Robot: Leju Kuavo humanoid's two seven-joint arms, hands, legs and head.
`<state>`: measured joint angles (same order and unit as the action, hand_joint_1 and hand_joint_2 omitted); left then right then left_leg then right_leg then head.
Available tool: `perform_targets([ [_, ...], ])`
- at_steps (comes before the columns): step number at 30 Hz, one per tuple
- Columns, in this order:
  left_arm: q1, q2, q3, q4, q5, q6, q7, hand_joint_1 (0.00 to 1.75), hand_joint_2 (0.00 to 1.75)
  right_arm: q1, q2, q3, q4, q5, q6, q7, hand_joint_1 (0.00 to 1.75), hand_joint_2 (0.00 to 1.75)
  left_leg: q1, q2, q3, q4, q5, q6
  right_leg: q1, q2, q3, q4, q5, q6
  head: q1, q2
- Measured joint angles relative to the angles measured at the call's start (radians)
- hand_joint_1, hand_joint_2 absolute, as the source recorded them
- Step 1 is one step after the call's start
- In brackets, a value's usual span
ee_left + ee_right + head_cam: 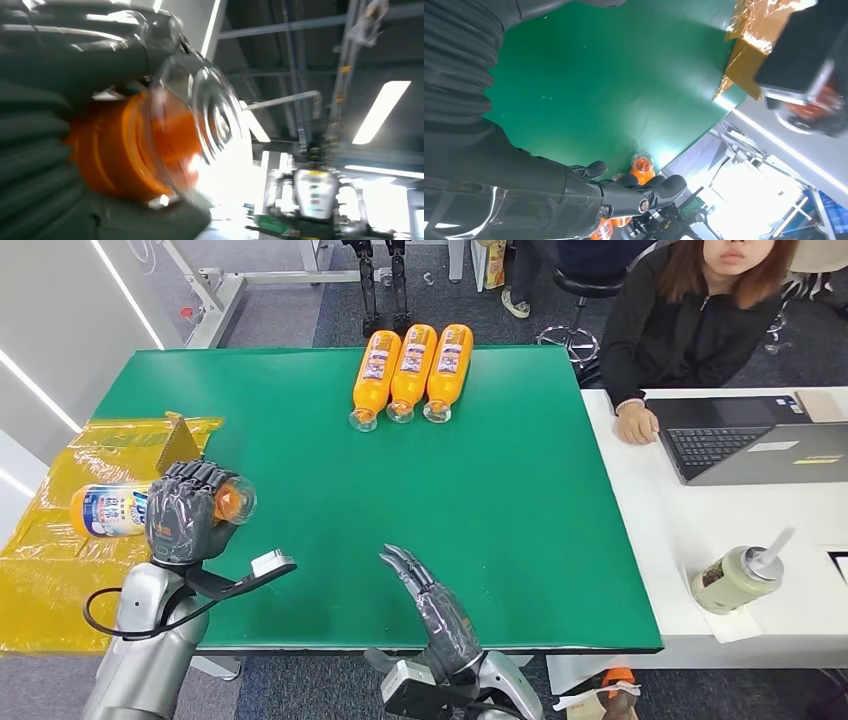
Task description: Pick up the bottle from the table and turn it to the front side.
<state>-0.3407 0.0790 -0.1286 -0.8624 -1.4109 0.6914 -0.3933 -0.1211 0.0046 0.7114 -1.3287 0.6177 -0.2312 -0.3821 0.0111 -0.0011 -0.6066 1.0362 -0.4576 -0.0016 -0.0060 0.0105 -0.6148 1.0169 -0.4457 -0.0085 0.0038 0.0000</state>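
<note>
Over at about 8 o'clock on the green counter [300, 440], the left robot hand [185, 512] is wrapped tight around the orange bottle [110, 510], lifted up and lying sideways, so the pick-up looks done and turning its front side out is left. The right robot hand [425, 595] hovers spread and empty near 6 o'clock. Three orange bottles [412, 370] lie at 12 o'clock, yellow plastic sheet [60, 560] at 9 o'clock, and a person with a laptop [750, 445] at 2 o'clock.
</note>
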Motion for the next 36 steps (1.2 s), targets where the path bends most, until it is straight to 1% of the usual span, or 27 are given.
perform_targets([
  [2, -0.006, 0.016, 0.002, 0.052, -0.088, 0.000, 0.086, 0.34, 1.75, -0.003, -0.006, 0.003, 0.000, -0.018, 0.001, -0.010, 0.00, 1.75, 0.000, 0.000, 0.000, 0.000, 0.000, 0.000, 0.000, 0.001, 0.000, 0.000, 0.000, 0.000, 0.000, 0.000],
  [3, -0.008, 0.026, -0.004, 0.080, -0.118, 0.000, 0.135, 0.27, 1.75, -0.004, -0.010, 0.005, 0.001, -0.026, 0.001, -0.016, 0.00, 1.75, 0.000, 0.000, 0.000, 0.000, 0.000, 0.000, 0.000, 0.001, -0.001, 0.000, 0.000, 0.000, 0.000, 0.000],
  [4, -0.011, 0.036, -0.017, 0.108, -0.136, 0.000, 0.181, 0.59, 1.75, -0.006, -0.013, 0.008, 0.003, -0.033, 0.000, -0.023, 0.00, 1.75, 0.000, 0.001, 0.000, 0.000, 0.000, 0.000, 0.000, 0.001, -0.001, 0.000, 0.000, 0.000, 0.000, 0.000],
  [5, -0.015, 0.048, -0.035, 0.138, -0.147, 0.000, 0.222, 0.96, 1.75, -0.008, -0.017, 0.010, 0.005, -0.039, 0.000, -0.028, 0.00, 1.75, 0.000, 0.001, 0.000, 0.000, 0.000, 0.000, 0.000, 0.001, -0.001, 0.000, 0.000, 0.000, 0.000, 0.000],
  [7, -0.028, 0.072, -0.083, 0.201, -0.153, 0.000, 0.269, 1.68, 1.75, -0.014, -0.024, 0.014, 0.011, -0.044, 0.000, -0.036, 0.00, 1.75, 0.000, 0.000, 0.000, 0.000, 0.000, 0.000, 0.000, 0.001, -0.001, 0.000, 0.000, 0.000, 0.000, 0.000],
  [8, -0.037, 0.081, -0.107, 0.236, -0.153, 0.001, 0.283, 1.73, 1.75, -0.016, -0.027, 0.015, 0.015, -0.046, -0.001, -0.040, 0.00, 1.75, 0.000, 0.000, 0.000, 0.000, 0.000, 0.000, 0.000, 0.001, -0.001, 0.000, 0.000, 0.000, 0.000, 0.000],
  [9, -0.047, 0.087, -0.129, 0.270, -0.153, 0.001, 0.294, 1.70, 1.75, -0.019, -0.030, 0.017, 0.017, -0.049, -0.002, -0.044, 0.00, 1.75, 0.000, 0.000, 0.000, 0.000, 0.000, 0.000, 0.000, 0.001, -0.001, 0.000, 0.000, 0.000, 0.000, 0.000],
  [10, -0.057, 0.092, -0.146, 0.300, -0.152, 0.001, 0.301, 1.54, 1.75, -0.020, -0.032, 0.020, 0.019, -0.052, -0.002, -0.047, 0.00, 1.75, 0.000, 0.001, 0.000, 0.000, 0.000, 0.000, 0.000, 0.001, -0.001, 0.000, 0.000, 0.000, 0.000, 0.000],
  [11, -0.066, 0.095, -0.159, 0.328, -0.152, 0.001, 0.305, 1.22, 1.75, -0.021, -0.034, 0.022, 0.021, -0.056, -0.002, -0.048, 0.00, 1.75, 0.000, 0.001, 0.000, 0.000, 0.000, 0.000, 0.000, 0.001, -0.001, 0.000, 0.000, 0.000, 0.000, 0.000],
  [13, -0.084, 0.100, -0.176, 0.374, -0.153, 0.001, 0.308, 0.38, 1.75, -0.021, -0.040, 0.027, 0.022, -0.060, -0.002, -0.048, 0.00, 1.75, 0.000, 0.001, 0.000, 0.000, 0.000, 0.000, 0.000, 0.001, -0.001, 0.000, 0.000, 0.000, 0.000, 0.000],
  [14, -0.091, 0.103, -0.183, 0.396, -0.153, 0.002, 0.309, 0.12, 1.75, -0.021, -0.043, 0.029, 0.022, -0.061, -0.002, -0.047, 0.00, 1.75, 0.000, 0.001, 0.000, 0.000, 0.000, 0.000, 0.000, 0.001, -0.001, 0.000, 0.000, -0.001, 0.000, 0.000],
  [15, -0.096, 0.106, -0.188, 0.414, -0.153, 0.002, 0.310, 0.00, 1.75, -0.021, -0.046, 0.031, 0.022, -0.063, -0.001, -0.045, 0.00, 1.75, 0.000, 0.001, 0.000, 0.000, 0.000, 0.000, 0.000, 0.001, -0.001, 0.000, 0.000, -0.001, 0.000, 0.000],
  [18, -0.101, 0.114, -0.199, 0.451, -0.152, 0.002, 0.311, 0.00, 1.75, -0.021, -0.053, 0.035, 0.022, -0.071, 0.002, -0.042, 0.00, 1.75, 0.000, 0.001, 0.000, 0.000, 0.000, 0.000, 0.000, 0.001, -0.001, 0.000, 0.000, -0.001, 0.000, 0.000],
  [22, -0.098, 0.123, -0.201, 0.465, -0.147, 0.002, 0.306, 0.00, 1.75, -0.023, -0.060, 0.037, 0.024, -0.080, 0.010, -0.043, 0.00, 1.75, 0.000, 0.001, 0.000, 0.000, 0.000, 0.000, 0.000, 0.001, -0.001, 0.000, 0.000, -0.001, 0.000, 0.000],
  [24, -0.090, 0.127, -0.200, 0.460, -0.124, 0.002, 0.282, 0.00, 1.75, -0.023, -0.065, 0.037, 0.025, -0.086, 0.009, -0.047, 0.00, 1.75, 0.000, 0.001, 0.000, 0.000, 0.000, 0.000, 0.000, 0.001, -0.001, 0.000, 0.000, -0.001, 0.000, 0.000],
  [27, -0.071, 0.129, -0.187, 0.435, -0.064, 0.003, 0.221, 0.00, 1.75, -0.021, -0.073, 0.037, 0.029, -0.095, 0.002, -0.051, 0.00, 1.75, 0.000, 0.001, -0.001, 0.000, 0.000, 0.000, 0.000, 0.001, -0.001, 0.000, 0.000, -0.001, 0.000, 0.000],
  [31, -0.054, 0.127, -0.172, 0.415, -0.031, 0.003, 0.185, 0.00, 1.75, -0.020, -0.079, 0.037, 0.032, -0.096, -0.003, -0.052, 0.00, 1.75, 0.000, 0.001, 0.000, 0.000, 0.000, 0.000, 0.000, 0.001, -0.001, 0.000, 0.000, -0.001, 0.000, 0.000],
  [32, -0.050, 0.123, -0.165, 0.408, -0.009, 0.003, 0.158, 0.00, 1.75, -0.019, -0.080, 0.037, 0.032, -0.097, -0.004, -0.051, 0.00, 1.75, 0.000, 0.001, 0.000, 0.000, 0.000, 0.000, 0.000, 0.001, -0.001, 0.000, 0.000, -0.001, 0.000, 0.000],
  [33, -0.046, 0.115, -0.153, 0.401, 0.028, 0.003, 0.112, 0.00, 1.75, -0.018, -0.081, 0.037, 0.032, -0.097, -0.006, -0.050, 0.00, 1.75, 0.000, 0.001, 0.000, 0.000, 0.000, 0.000, 0.000, 0.001, -0.001, 0.000, 0.000, -0.001, 0.000, 0.000],
  [35, -0.036, 0.083, -0.109, 0.389, 0.146, 0.003, -0.034, 0.00, 1.75, -0.017, -0.082, 0.037, 0.032, -0.101, -0.009, -0.047, 0.00, 1.75, 0.000, 0.000, -0.001, 0.000, 0.000, 0.000, 0.000, 0.000, -0.001, 0.000, 0.000, -0.001, 0.000, 0.000],
  [36, -0.034, 0.074, -0.096, 0.387, 0.180, 0.003, -0.077, 0.00, 1.75, -0.017, -0.082, 0.037, 0.032, -0.102, -0.010, -0.046, 0.00, 1.75, 0.000, 0.000, -0.001, 0.000, 0.000, 0.000, 0.000, 0.000, -0.001, 0.000, 0.000, -0.001, 0.000, 0.000],
])
